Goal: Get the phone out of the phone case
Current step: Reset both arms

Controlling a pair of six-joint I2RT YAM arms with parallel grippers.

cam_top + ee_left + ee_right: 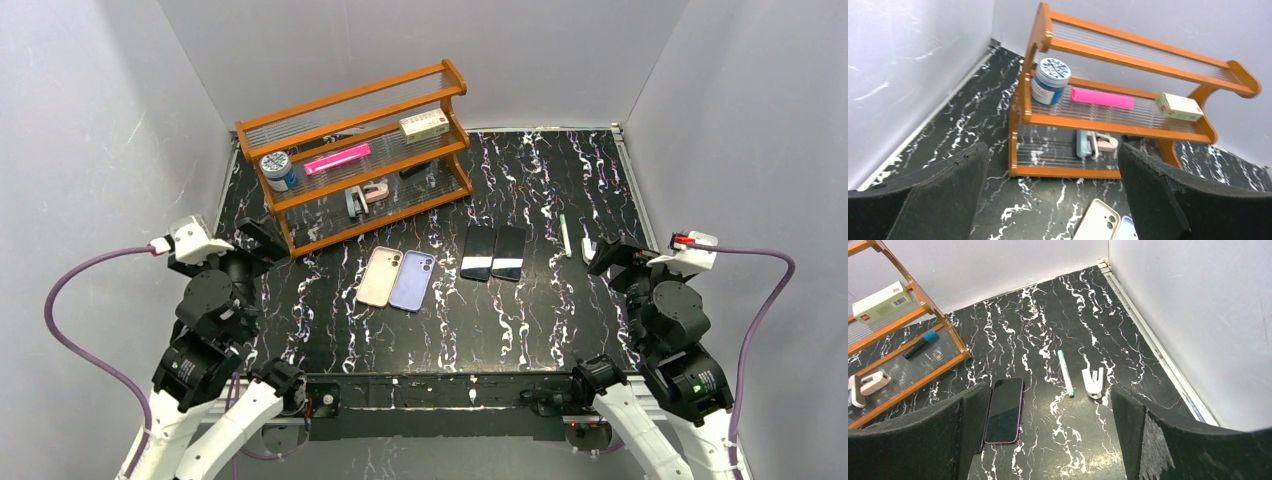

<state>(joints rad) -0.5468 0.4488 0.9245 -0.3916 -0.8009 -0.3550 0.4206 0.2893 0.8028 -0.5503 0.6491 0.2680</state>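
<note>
Evidently the left arm is on the move. Marbled table (560,330), wooden rack (355,105) at back left. Left gripper (258,238) and right gripper (612,255) hang at the table's sides, jaws spread, empty. Mid-table: beige case (380,276) and lavender case (412,281), backs up, touching. Just right of them, two dark phones (478,253), screens up. Whether either case holds a phone: cannot tell. Next, if so: pin it, peel an edge.

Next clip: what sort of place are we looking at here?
Most likely a lab robot workcell, not a home. Plain grey panels box in a black marbled table, and staged props sit on it: a wooden rack of small items and phones laid side by side.
</note>
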